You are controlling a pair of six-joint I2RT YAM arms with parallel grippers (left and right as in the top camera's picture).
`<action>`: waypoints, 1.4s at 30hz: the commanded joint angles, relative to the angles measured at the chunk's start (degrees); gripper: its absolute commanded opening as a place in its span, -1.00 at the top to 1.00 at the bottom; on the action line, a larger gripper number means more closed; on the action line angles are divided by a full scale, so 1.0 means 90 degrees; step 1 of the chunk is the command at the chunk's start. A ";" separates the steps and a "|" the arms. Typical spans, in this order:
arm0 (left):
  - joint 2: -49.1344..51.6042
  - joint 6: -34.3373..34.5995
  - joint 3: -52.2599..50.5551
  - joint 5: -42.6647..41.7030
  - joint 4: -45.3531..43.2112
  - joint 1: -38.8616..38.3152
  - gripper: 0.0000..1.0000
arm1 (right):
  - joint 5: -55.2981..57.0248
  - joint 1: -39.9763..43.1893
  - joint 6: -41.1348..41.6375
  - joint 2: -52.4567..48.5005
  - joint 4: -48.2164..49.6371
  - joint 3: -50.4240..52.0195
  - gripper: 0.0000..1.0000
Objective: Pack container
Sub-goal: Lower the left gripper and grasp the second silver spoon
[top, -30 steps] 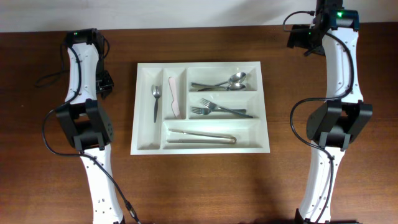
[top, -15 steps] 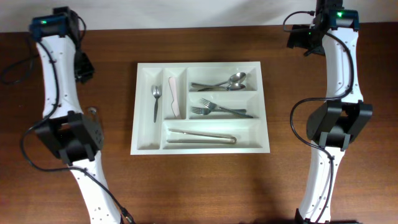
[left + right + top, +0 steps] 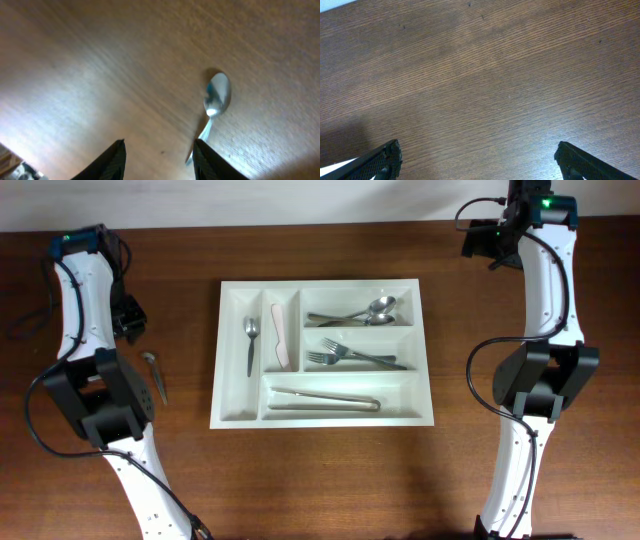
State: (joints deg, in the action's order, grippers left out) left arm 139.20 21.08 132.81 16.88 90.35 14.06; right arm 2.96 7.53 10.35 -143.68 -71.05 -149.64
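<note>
The left gripper (image 3: pixel 159 150) hangs partly open, empty, by a spoon (image 3: pixel 216 96); the right gripper (image 3: pixel 477 157) gapes wide over the table (image 3: pixel 480 75); the container (image 3: pixel 320 282) lies between the arms.

Dark wooden table (image 3: pixel 320 480), white wall (image 3: pixel 300 200)

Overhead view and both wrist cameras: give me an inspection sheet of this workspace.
Surface: brown wooden table, no spills seen.
Job's things: white container holds small spoon, pale utensil, spoons, forks, tongs, one kind per compartment; loose spoon lies on the table left of it.
Clutter: nothing seen.
Grippers: left gripper open, empty, loose spoon in its view; right gripper wide open, empty.
Cables: black cables loop along both arms.
Surroundings: pale wall strip past the far edge.
</note>
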 commanded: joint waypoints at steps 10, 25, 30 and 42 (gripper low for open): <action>-0.0075 0.0255 -0.1059 -0.0478 -0.1154 -0.0520 0.09 | 0.0058 0.0005 0.0000 -0.0010 0.0019 0.0027 -0.98; -0.0080 0.0464 -0.2567 -0.0471 -0.1909 -0.0571 0.11 | 0.0058 0.0005 0.0000 -0.0010 0.0022 0.0027 -0.98; -0.0240 0.0461 -0.2567 -0.0447 -0.2021 -0.0571 0.10 | 0.0058 0.0005 0.0000 -0.0010 0.0022 0.0027 -0.98; -0.0342 0.0459 -0.2567 -0.0257 -0.2164 -0.0401 0.10 | 0.0058 0.0005 0.0000 -0.0010 0.0019 0.0027 -0.98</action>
State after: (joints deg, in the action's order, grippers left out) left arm 136.49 24.69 110.89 14.06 71.81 9.21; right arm 2.96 7.53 10.31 -143.68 -71.02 -149.64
